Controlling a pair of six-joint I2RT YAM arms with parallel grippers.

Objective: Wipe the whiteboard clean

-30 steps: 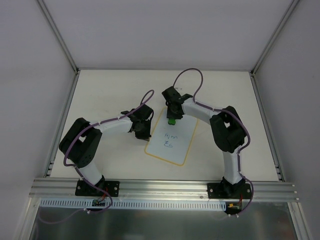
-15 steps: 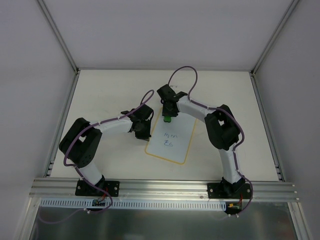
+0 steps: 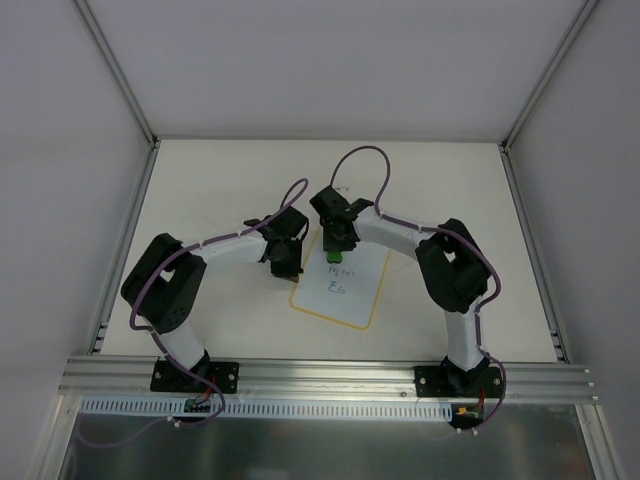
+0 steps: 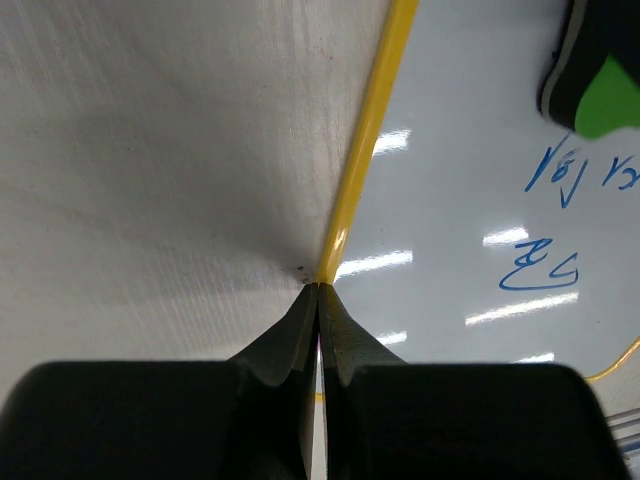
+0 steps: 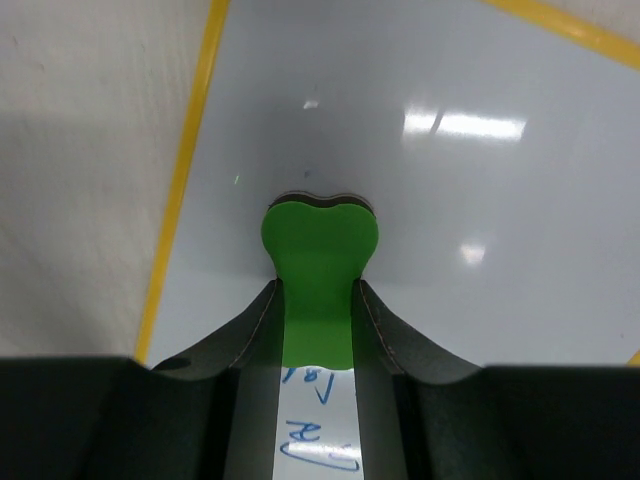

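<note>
The whiteboard [image 3: 358, 298] lies flat on the table, white with a yellow rim and blue handwriting [image 3: 337, 290] at its middle. My right gripper [image 3: 335, 248] is shut on a green eraser [image 3: 334, 257], which it presses onto the board just above the writing. In the right wrist view the eraser [image 5: 318, 262] sits between the fingers on the whiteboard [image 5: 470, 200], with writing [image 5: 318, 425] below it. My left gripper [image 3: 286, 262] is shut, its tips [image 4: 318, 288] down on the yellow rim [image 4: 370, 130] at the board's left edge. The eraser [image 4: 605, 95] shows at the top right there.
The beige table top [image 3: 220, 190] is ringed by white walls and an aluminium frame. A metal rail [image 3: 320, 375] runs along the near edge by both arm bases. Purple cables [image 3: 360, 160] loop above the wrists.
My right gripper carried the eraser left along the board's top, then down toward the writing. The left gripper stayed on the board's left rim.
</note>
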